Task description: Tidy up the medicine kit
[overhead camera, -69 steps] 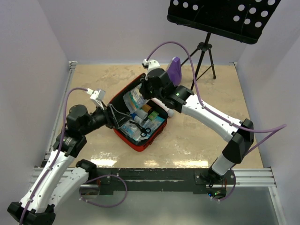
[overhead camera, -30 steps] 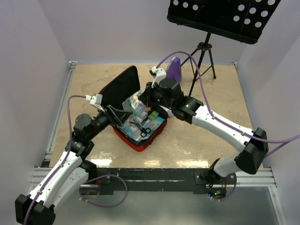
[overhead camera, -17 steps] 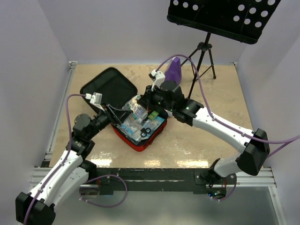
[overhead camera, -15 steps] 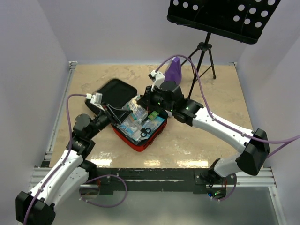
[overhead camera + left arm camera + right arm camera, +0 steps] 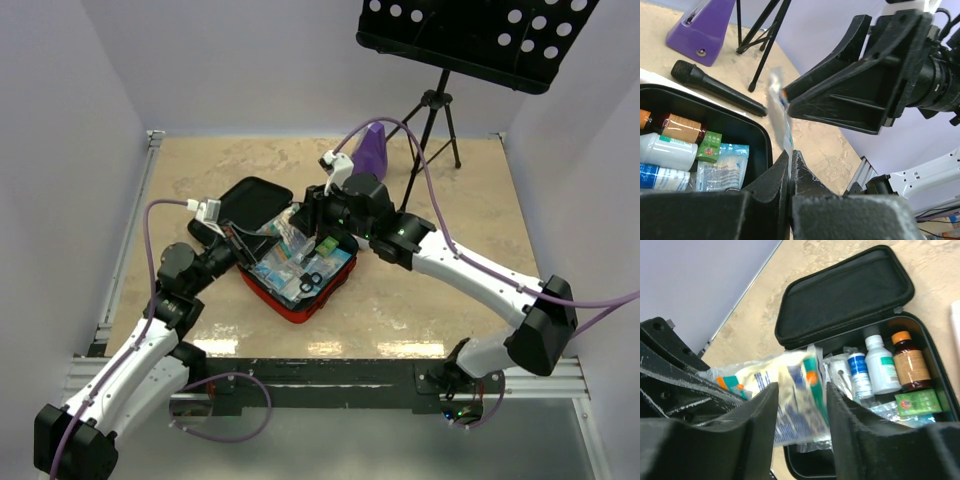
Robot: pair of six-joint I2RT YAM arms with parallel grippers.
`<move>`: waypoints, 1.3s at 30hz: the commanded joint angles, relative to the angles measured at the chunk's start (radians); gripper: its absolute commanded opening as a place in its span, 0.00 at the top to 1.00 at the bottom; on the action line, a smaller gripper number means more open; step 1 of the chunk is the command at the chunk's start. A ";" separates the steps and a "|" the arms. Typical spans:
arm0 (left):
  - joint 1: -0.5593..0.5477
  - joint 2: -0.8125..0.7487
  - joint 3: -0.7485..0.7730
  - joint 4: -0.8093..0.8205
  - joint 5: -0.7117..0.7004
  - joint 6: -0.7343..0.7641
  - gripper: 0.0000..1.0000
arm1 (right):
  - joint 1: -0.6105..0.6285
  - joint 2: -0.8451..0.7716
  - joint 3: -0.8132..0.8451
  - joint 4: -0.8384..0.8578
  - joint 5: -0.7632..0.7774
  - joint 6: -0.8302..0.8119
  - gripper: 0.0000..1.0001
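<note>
The medicine kit [image 5: 331, 289], a red zip case with black lining, lies open mid-table with its lid [image 5: 845, 295] laid flat to the back left. Inside are a white bottle [image 5: 880, 365], a brown bottle [image 5: 910, 360], packets and black scissors [image 5: 312, 280]. My left gripper [image 5: 790, 152] is shut on the edge of a thin clear packet [image 5: 786, 127] held over the case. My right gripper [image 5: 801, 390] stands open just above, its fingers on either side of the blurred packet [image 5: 795, 400] without pinching it.
A purple metronome [image 5: 372, 150] and a black microphone [image 5: 715, 87] lie behind the case. A music stand [image 5: 480, 35] on a tripod [image 5: 436, 125] rises at the back right. The two grippers [image 5: 285, 228] are close together over the case's back edge.
The lid swung from upright down flat to the back left. My left gripper closed on the packet, and my right gripper opened and let go of it.
</note>
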 commanded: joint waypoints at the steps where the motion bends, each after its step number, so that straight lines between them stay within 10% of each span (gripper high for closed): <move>1: -0.005 0.006 0.059 -0.015 -0.003 0.011 1.00 | -0.004 -0.100 -0.041 0.024 0.071 0.005 0.50; 9: -0.005 0.033 0.178 -0.035 0.063 0.045 1.00 | -0.013 -0.253 -0.217 0.129 0.066 0.055 0.44; 17: -0.004 0.046 0.202 0.179 -0.054 -0.118 1.00 | -0.061 -0.433 -0.509 0.644 -0.201 0.376 0.27; 25: -0.005 0.139 0.233 0.319 -0.091 -0.168 1.00 | -0.059 -0.293 -0.578 1.119 -0.379 0.687 0.23; 39: -0.005 0.078 0.156 0.358 -0.131 -0.194 1.00 | -0.047 -0.022 -0.432 1.370 -0.404 0.849 0.24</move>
